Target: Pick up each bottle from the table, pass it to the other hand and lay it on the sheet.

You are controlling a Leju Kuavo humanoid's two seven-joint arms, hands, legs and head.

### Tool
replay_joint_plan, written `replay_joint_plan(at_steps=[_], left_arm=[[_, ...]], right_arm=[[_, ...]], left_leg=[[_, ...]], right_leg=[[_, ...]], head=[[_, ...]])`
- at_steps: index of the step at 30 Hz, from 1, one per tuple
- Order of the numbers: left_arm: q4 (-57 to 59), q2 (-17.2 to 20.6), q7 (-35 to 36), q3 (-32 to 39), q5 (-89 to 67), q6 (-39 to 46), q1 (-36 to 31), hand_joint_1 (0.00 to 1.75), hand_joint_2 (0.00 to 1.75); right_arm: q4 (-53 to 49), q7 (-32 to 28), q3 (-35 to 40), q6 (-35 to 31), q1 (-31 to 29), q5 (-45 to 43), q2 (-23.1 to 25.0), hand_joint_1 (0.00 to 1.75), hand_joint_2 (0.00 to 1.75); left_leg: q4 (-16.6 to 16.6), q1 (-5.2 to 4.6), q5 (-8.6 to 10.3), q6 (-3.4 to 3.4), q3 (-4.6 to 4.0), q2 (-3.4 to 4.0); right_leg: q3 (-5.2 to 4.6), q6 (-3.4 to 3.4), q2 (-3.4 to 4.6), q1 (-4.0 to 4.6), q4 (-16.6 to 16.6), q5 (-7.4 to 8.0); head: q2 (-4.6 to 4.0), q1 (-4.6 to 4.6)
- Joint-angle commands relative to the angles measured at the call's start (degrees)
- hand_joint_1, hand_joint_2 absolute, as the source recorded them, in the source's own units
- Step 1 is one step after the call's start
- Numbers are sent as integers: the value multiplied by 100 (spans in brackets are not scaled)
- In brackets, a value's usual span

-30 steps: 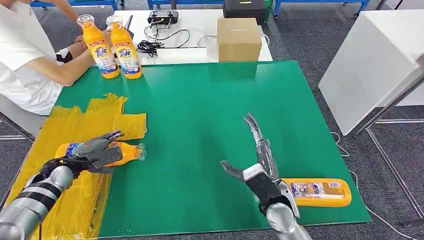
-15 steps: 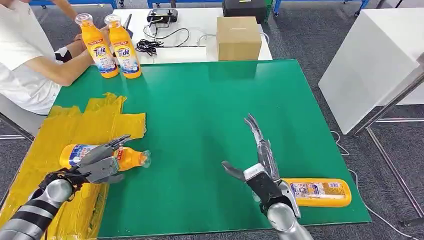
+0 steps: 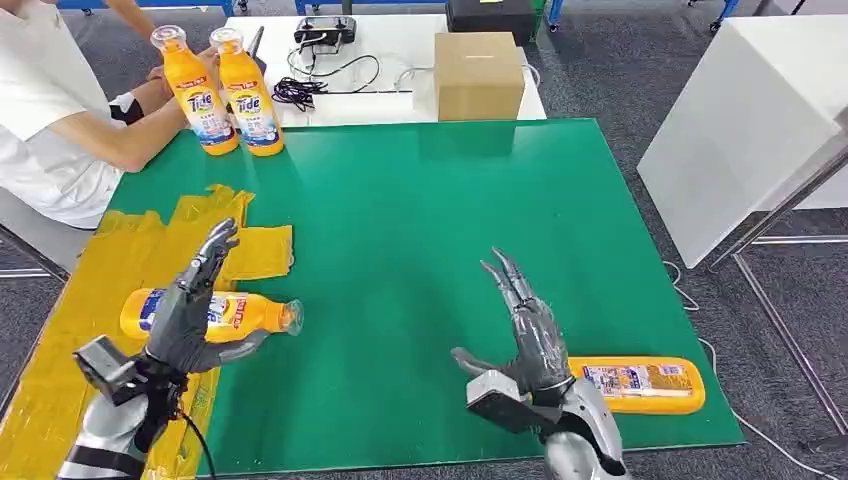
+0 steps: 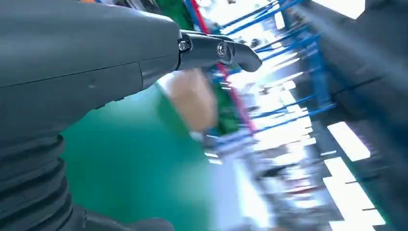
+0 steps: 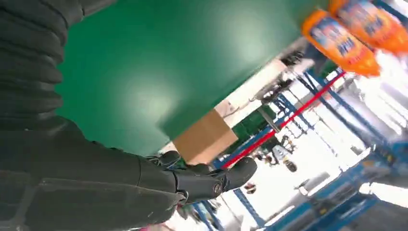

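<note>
Risk first: bottle on sheet (image 3: 215, 313) lies on the yellow sheet (image 3: 120, 262) at 9 o'clock with its neck over the sheet's edge; being round, it could roll off onto the green worktop (image 3: 420, 210). Left hand (image 3: 192, 308) hovers above it, fingers apart, holding nothing. Right hand (image 3: 530, 345) at 5 o'clock, fingers spread, empty. Next bottle (image 3: 635, 384) lies at 4 o'clock near the worktop's edge; a clumsy reach could push it off. Head view shows both lying bottles; right wrist view shows the two standing bottles (image 5: 358, 33) and box (image 5: 204, 135) instead.

"Tide" in blue on labels of the 2 upright orange bottles (image 3: 222, 90) at far-left edge of surface, label print on lying bottle on yellow sheet (image 3: 215, 313) & lying bottle near right hand (image 3: 640, 385) too small to read
</note>
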Motion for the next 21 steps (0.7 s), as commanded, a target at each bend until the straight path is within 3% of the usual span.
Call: replay_joint_plan(at_steps=[1, 3, 4, 6, 10, 13, 17, 21], left_arm=[[-534, -816, 88, 553, 425, -267, 352, 0, 175], [-517, -817, 88, 565, 425, -272, 337, 0, 175], [-498, -908, 147, 650, 586, -338, 344, 0, 175], [-556, -1077, 321, 797, 968, -380, 469, 0, 175], [-541, -1212, 379, 910, 1241, -347, 623, 0, 175], [-552, -1297, 204, 1057, 1671, -504, 604, 0, 175], [-796, -1421, 222, 1308, 1944, -657, 658, 0, 175], [-803, -1530, 230, 1221, 1973, -727, 657, 0, 175]], right_arm=[[-561, 118, 111, 22, 422, 677, -846, 0, 175], [-544, 114, 119, 22, 398, 680, -826, 0, 175], [-540, 369, 190, -85, 391, 1352, -973, 0, 175], [-729, 618, 122, -8, 630, 1647, -1491, 0, 175], [-1286, 591, -600, 77, 1305, 1218, -2366, 0, 175], [-1650, 406, -1343, 599, 1742, 758, -2947, 0, 175], [-1691, 788, -2203, 1214, 2141, 1002, -3278, 0, 175], [-1203, 1124, -2280, 1468, 2110, 1172, -3342, 0, 175]], left_leg=[[-1, 0, -8, 1, 11, -6], [0, 2, -9, -1, 10, 0], [-2, 3, -9, -2, 10, 5], [-3, 1, -8, -1, 13, 2], [-2, -3, -6, 5, 12, -19], [3, -8, -8, 7, 2, -23], [13, -10, -20, 14, 3, -23], [7, -13, -30, 18, 22, -11]], right_leg=[[16, 4, -7, 0, -5, -7], [16, 4, -1, 4, -5, -6], [14, 2, 4, 5, -5, -4], [15, 3, 1, 4, -5, -5], [16, 7, -20, -1, -4, -9], [9, 9, -22, -6, 3, -12], [14, 17, -23, -7, 6, -22], [33, 24, -12, -11, -6, -24]], head=[[0, 0], [0, 2], [0, 0], [0, 0], [0, -2], [0, -2], [0, 0], [0, -2]])
